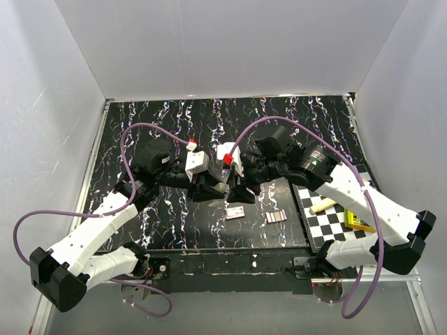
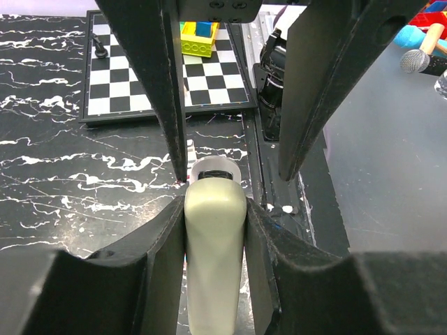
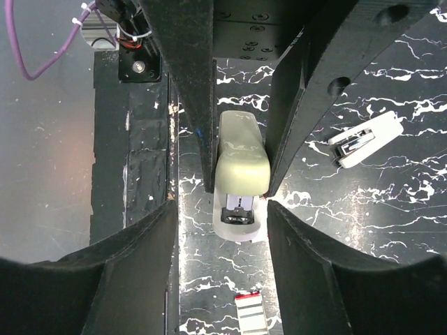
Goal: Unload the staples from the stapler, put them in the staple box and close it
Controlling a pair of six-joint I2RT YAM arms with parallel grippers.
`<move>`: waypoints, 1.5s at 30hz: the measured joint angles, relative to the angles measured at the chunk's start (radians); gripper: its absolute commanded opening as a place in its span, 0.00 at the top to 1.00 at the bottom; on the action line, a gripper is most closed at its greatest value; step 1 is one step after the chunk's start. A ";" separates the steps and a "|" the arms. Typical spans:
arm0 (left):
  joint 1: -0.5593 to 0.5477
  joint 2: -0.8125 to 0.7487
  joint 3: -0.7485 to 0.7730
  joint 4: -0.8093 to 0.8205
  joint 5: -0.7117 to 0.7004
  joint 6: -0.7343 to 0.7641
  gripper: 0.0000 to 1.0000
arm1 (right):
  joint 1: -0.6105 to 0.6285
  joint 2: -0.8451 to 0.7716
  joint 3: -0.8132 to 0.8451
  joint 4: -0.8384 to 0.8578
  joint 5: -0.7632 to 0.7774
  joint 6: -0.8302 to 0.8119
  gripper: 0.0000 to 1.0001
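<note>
The stapler (image 2: 215, 244) has a cream rounded top and is clamped between my left gripper's (image 2: 215, 206) fingers, held over the black marbled table. In the right wrist view the stapler (image 3: 241, 157) points at the camera, and its grey metal front end (image 3: 239, 209) sticks out past the left fingers (image 3: 199, 105). My right gripper (image 3: 222, 209) is open, with its fingers spread to either side of that front end and apart from it. In the top view the left gripper (image 1: 209, 185) and the right gripper (image 1: 242, 187) meet at the table's middle and hide most of the stapler.
A small red-and-white strip (image 1: 235, 213) and a grey striped piece (image 1: 276, 218) lie on the table near the front. A small white and metal piece (image 3: 364, 139) lies off to one side. A chessboard (image 1: 335, 222) at the right holds a pale wooden stick (image 1: 321, 204) and a yellow block (image 1: 359, 220).
</note>
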 measured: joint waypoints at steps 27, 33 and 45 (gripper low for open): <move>-0.006 -0.034 -0.043 0.042 0.000 -0.043 1.00 | 0.007 0.031 0.012 0.011 -0.002 -0.009 0.60; -0.006 -0.045 -0.050 0.057 -0.026 -0.046 1.00 | 0.007 0.026 -0.018 0.031 -0.004 0.011 0.60; -0.007 -0.061 -0.055 0.058 -0.047 -0.046 1.00 | 0.007 0.012 -0.044 0.071 0.003 0.031 0.69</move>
